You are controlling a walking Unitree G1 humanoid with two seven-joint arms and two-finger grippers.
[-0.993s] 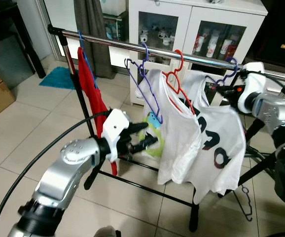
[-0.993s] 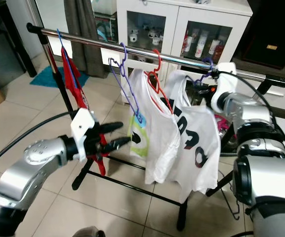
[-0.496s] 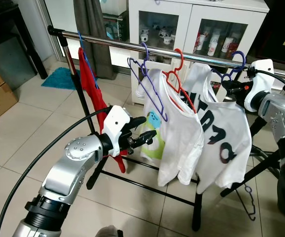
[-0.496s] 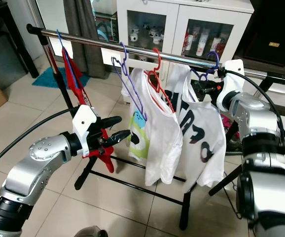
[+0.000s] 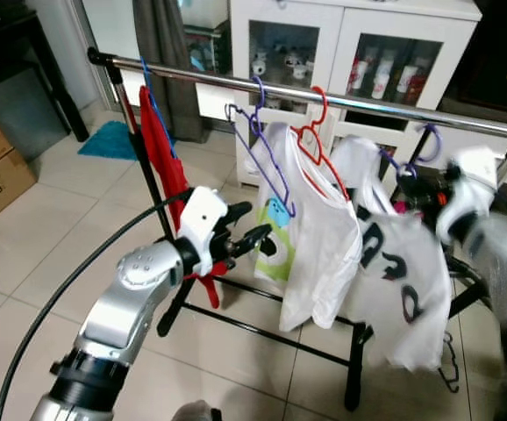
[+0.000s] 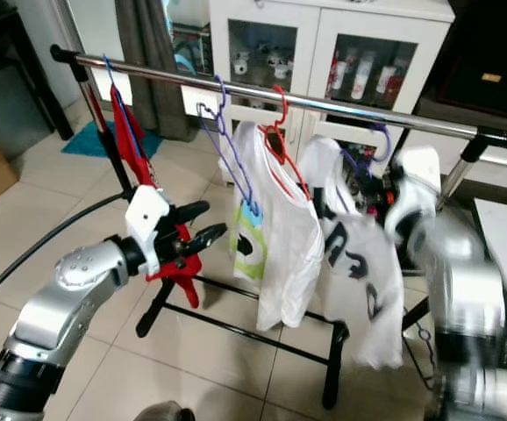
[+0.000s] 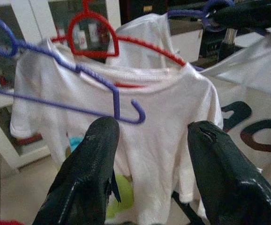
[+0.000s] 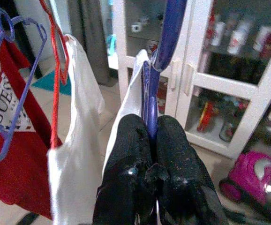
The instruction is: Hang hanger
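A purple hanger point(image 8: 160, 51) carrying a white T-shirt with dark lettering point(image 6: 359, 263) sits clenched between the two black fingers of the right claw point(image 8: 150, 140), which grips the thin neck just under the hook. The hook point(image 6: 379, 140) rises above the claw and appears to sit below the chrome rail point(image 6: 324, 103), not yet over it, though blur makes this uncertain. The hanger looks like light, stiff, smooth plastic that could twist in the grip, while the soft shirt hangs loose beneath the claw and will likely sway. The neck seems the sound place to hold it, leaving the hook free. To that claw's left on the rail hang a red hanger with a white shirt point(image 6: 275, 210), an empty purple hanger point(image 6: 227, 149) and a red garment point(image 6: 131, 140). The left claw point(image 5: 243, 230) hovers released, holding nothing, near the white shirt.
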